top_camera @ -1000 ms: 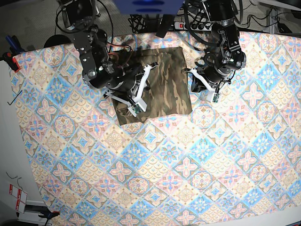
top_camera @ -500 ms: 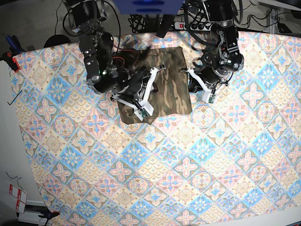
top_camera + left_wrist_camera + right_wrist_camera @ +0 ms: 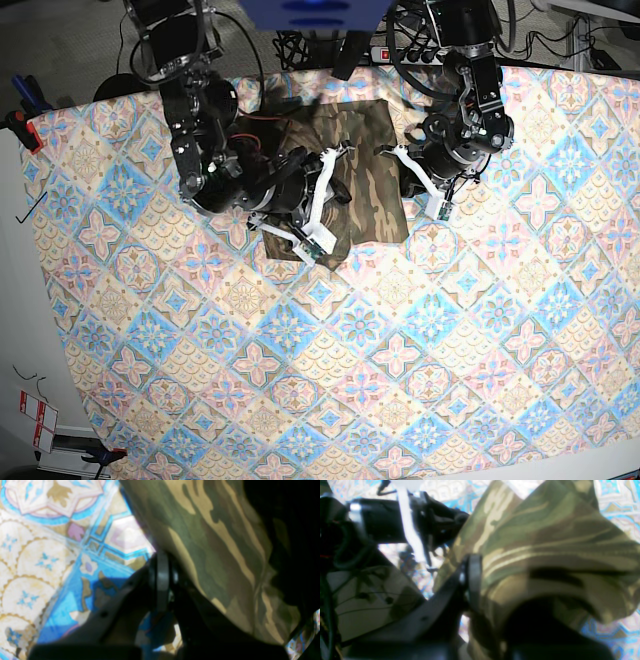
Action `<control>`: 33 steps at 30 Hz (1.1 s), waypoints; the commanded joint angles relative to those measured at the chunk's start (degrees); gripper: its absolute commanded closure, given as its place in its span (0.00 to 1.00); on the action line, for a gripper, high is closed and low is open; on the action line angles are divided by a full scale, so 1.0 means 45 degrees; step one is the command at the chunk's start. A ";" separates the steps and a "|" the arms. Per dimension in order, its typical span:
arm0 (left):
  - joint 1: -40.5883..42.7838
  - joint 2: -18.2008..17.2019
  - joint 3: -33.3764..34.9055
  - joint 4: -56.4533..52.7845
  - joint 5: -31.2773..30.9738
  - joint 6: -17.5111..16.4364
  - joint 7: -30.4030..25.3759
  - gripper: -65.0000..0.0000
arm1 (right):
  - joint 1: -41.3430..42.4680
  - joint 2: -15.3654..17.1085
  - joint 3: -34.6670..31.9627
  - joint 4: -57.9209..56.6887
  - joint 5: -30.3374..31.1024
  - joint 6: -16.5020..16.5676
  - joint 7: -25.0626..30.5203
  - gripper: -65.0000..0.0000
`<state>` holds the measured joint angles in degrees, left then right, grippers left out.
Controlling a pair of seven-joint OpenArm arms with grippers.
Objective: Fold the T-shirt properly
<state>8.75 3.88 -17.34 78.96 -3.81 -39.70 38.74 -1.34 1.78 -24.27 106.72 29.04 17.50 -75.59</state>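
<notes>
The camouflage T-shirt (image 3: 365, 165) lies partly folded on the tablecloth at the back middle. My right gripper (image 3: 322, 212), on the base view's left, is shut on the shirt's left part and holds it lifted and bunched toward the middle. In the right wrist view the cloth (image 3: 545, 542) drapes up from the gripper (image 3: 485, 590). My left gripper (image 3: 402, 165) is at the shirt's right edge. In the left wrist view it (image 3: 172, 580) looks shut on the raised camouflage cloth (image 3: 220, 555). The collar and label are hidden.
The pastel blue-pink patterned tablecloth (image 3: 400, 350) covers the table. Cables and a power strip (image 3: 410, 52) lie off the left edge. Clamps (image 3: 20, 120) sit at the far left corner. The table's left edge (image 3: 15, 300) is white.
My right gripper has moved right and toward the front with the shirt's left part, narrowing the shirt. My left gripper has shifted slightly left onto the shirt's right edge.
</notes>
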 commanded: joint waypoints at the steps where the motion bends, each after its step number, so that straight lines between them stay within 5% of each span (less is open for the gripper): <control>1: -0.0197 0.0085 0.0074 0.0105 0.0056 -0.0066 0.0114 1.00 | 0.0230 0.0044 0.0031 0.0031 0.0434 0.0048 0.0241 1.00; 7: -0.0451 0.0457 0.0074 -0.0189 0.0076 -0.0066 0.0133 1.00 | 0.0914 0.0337 0.0031 -0.0848 0.1860 0.0048 0.0320 1.00; 20: -0.0490 0.0613 0.0914 -0.0325 0.0076 -0.0066 0.0133 1.00 | 0.1246 0.0376 0.0031 -0.0965 0.2055 0.0420 0.0261 1.00; 24: -0.0490 0.0535 0.1578 -0.0325 -0.0022 0.1331 0.0075 1.00 | 0.1246 0.0376 0.0598 -0.1532 0.2739 0.0928 0.0222 1.00; 33: -0.0509 0.0515 0.1832 -0.0247 -0.0041 0.1468 0.0075 1.00 | 0.1227 0.0395 0.1516 -0.2118 0.4185 0.0928 -0.0130 1.00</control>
<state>6.72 6.02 -9.15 77.10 -4.05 -32.97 38.81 3.18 3.73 -17.65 96.36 46.54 21.21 -77.21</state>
